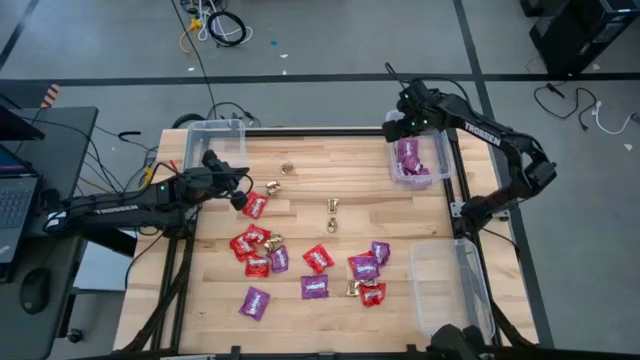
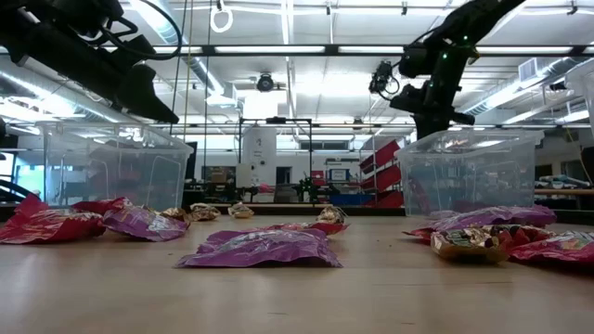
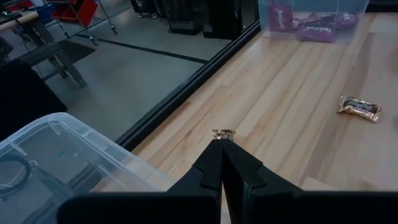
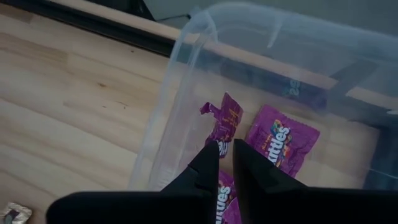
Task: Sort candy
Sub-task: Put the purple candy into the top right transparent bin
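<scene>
The candy is light, thin stuff: the flat red packets (image 1: 247, 245) and flat purple packets (image 1: 315, 286) look soft and crinkly with slick film that will likely slide on the wood, so a pinch across a crimped end or an edge lifted off the table (image 1: 320, 180) seems the surest hold, while the small gold foil-wrapped pieces (image 1: 333, 207) are lumpier and better nipped across the middle or by a twisted end. Most of the candy lies loose over the middle of the table and toward its near edge, red, purple and gold mixed together, with two gold pieces apart nearer the far edge. Several purple packets already lie in the clear bin at the far right corner (image 1: 432, 172). The right hand (image 4: 225, 149) hangs above that bin, pointing down into it, its fingers only a narrow slit apart and gripping nothing, a purple packet (image 4: 222, 121) just beyond the tips. The left hand (image 3: 221, 144) reaches out near the clear bin at the far left corner (image 1: 205, 140), held above the table and angled down, its fingers pressed together on nothing, a gold foil-wrapped piece (image 3: 222, 133) lying on the wood beyond the tips
</scene>
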Available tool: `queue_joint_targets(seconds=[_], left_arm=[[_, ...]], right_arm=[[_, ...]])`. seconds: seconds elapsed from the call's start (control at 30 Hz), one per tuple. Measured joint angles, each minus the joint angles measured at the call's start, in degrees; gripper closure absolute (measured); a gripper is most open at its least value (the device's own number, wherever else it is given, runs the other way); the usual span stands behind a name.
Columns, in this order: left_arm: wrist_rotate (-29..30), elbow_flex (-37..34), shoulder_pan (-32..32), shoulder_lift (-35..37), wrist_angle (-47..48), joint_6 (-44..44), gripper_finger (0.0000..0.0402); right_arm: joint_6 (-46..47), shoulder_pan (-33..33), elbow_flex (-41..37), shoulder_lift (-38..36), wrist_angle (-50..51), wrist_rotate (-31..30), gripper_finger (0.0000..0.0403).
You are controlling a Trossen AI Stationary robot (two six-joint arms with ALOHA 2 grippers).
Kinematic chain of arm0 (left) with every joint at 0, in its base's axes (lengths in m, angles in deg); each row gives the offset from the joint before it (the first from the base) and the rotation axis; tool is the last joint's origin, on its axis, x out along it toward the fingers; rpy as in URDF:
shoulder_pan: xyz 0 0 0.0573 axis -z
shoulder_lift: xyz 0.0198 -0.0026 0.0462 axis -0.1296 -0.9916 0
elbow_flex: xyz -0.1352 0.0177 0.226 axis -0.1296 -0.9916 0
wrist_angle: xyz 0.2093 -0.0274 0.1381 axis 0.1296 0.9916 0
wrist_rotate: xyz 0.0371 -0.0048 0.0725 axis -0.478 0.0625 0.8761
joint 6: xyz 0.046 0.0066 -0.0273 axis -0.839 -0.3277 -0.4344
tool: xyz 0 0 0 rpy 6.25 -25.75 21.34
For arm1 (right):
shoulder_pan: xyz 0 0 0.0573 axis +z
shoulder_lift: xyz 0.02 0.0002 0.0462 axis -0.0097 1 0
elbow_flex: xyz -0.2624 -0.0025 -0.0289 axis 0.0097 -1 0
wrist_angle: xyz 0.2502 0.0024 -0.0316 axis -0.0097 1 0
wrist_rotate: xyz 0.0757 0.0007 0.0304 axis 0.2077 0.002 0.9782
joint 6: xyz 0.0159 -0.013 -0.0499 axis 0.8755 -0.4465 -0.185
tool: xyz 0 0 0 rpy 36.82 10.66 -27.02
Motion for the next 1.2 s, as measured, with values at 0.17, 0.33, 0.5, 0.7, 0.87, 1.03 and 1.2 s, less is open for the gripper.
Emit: queue_joint_targets(seconds=[0.17, 0.33, 0.5, 0.7, 0.87, 1.03, 1.2], left_arm=[[0.0, 0.0, 0.0, 0.0, 0.0, 0.5, 0.0393], [0.0, 0.0, 0.0, 0.0, -0.7, 1.8, 0.0393], [-2.3, 0.0, 0.0, 0.0, -3.2, 1.8, 0.0393], [-5.7, 0.0, 0.0, 0.0, -6.4, 1.8, 0.0393], [-8.2, 0.0, 0.0, 0.0, -7.1, 2.9, 0.0393], [-8.4, 0.0, 0.0, 0.0, -7.0, 3.3, 0.0393], [-8.4, 0.0, 0.0, 0.0, -7.0, 3.3, 0.0393]], right_arm=[[0.0, 1.5, 0.0, -5.3, -0.1, 0.0, 0.0368], [-1.8, 5.7, 0.0, -11.4, -2.8, 0.0, 0.0372], [-5.3, 13.2, 0.0, -15.3, -4.7, 0.0, 0.0374], [-8.6, 23.9, 0.0, -15.3, -6.2, 0.0, 0.0375], [-9.3, 31.6, 0.0, -14.5, -6.5, 0.0, 0.0376], [-12.4, 39.5, 0.0, -14.3, -6.1, 0.0, 0.0375], [-13.1, 46.8, 0.0, -14.2, -5.8, 0.1, 0.0377]])
